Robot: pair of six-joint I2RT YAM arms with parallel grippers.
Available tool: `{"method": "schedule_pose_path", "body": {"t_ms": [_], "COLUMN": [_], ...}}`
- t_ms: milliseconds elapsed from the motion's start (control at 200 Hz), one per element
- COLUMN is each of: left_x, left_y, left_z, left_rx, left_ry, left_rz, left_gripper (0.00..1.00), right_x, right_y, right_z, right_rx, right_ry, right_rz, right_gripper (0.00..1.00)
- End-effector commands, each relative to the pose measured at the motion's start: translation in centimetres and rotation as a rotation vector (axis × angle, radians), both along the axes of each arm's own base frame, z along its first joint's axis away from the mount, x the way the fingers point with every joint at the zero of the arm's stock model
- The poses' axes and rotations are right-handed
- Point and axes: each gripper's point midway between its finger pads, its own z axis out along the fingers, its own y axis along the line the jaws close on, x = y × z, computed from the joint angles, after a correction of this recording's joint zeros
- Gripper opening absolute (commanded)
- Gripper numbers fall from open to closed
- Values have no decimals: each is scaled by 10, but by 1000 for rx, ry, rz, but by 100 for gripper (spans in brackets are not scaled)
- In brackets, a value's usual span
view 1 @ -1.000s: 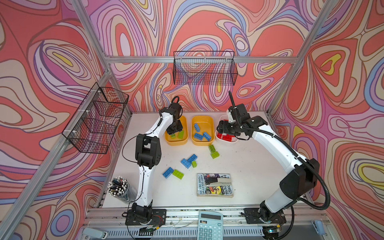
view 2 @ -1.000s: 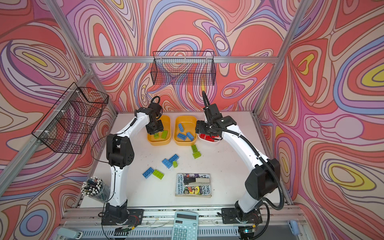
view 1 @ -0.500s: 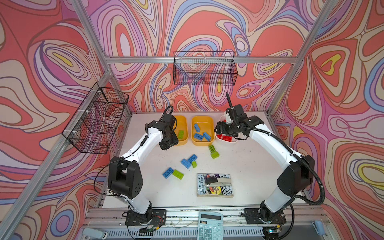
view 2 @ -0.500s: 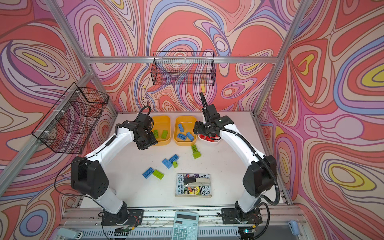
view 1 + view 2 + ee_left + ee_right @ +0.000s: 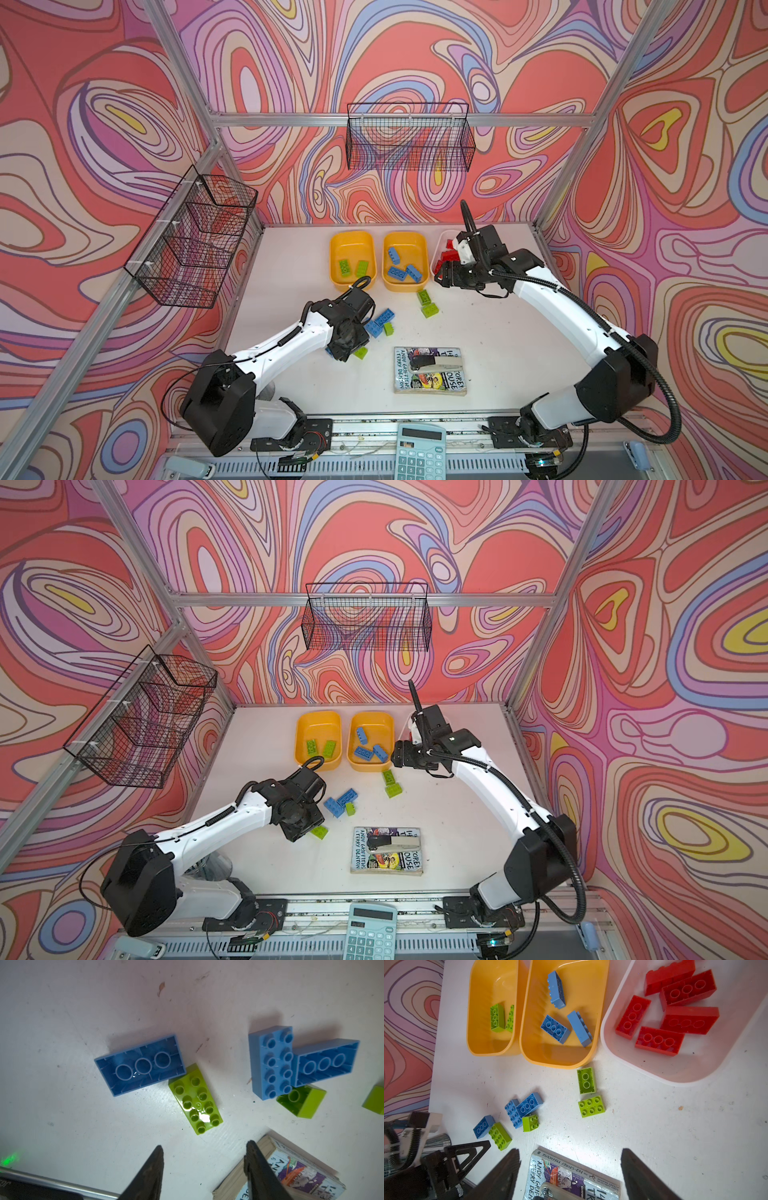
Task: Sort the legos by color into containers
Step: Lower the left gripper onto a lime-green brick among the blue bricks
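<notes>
Three containers stand at the back: an orange-yellow tub [image 5: 352, 282] with two green legos, an orange-yellow tub [image 5: 405, 286] with three blue ones, and a white tub [image 5: 654, 1076] with several red ones [image 5: 675, 1016]. Loose on the table lie a blue brick [image 5: 141, 1065] touching a green brick [image 5: 196, 1099], two blue bricks [image 5: 272, 1061] with a small green one [image 5: 301, 1101], and two green bricks [image 5: 427, 303]. My left gripper [image 5: 204, 1145] hovers open and empty by the blue-and-green pair. My right gripper [image 5: 570, 1150] hangs open and empty at the white tub's front edge [image 5: 442, 276].
A paperback book [image 5: 430, 370] with a stapler on it lies at the front middle, close to the left gripper. A calculator [image 5: 419, 451] sits on the front rail. Black wire baskets hang on the back wall [image 5: 409, 137] and the left wall [image 5: 195, 245].
The left arm has swung from the left orange-yellow tub toward the front, over the loose blue and green bricks. The right gripper has barely shifted.
</notes>
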Motion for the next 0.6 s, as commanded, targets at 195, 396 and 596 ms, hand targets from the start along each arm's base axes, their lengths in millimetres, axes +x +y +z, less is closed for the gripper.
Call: {"method": "schedule_pose_path", "body": {"t_ms": [195, 396, 596], "left_x": [18, 20, 17], "left_y": [-10, -6, 5], "left_z": [-20, -31, -48], "left_rx": [-10, 36, 46], "left_ry": [-27, 17, 47], "left_rz": [124, 123, 148], "left_gripper": [56, 58, 55], "right_x": [-25, -29, -28], "right_y": [-24, -29, -29], "right_z": [14, 18, 15], "right_rx": [-43, -46, -52], "right_ry": [-54, -66, -59], "right_rz": [-25, -44, -44], "right_gripper": [82, 81, 81]}}
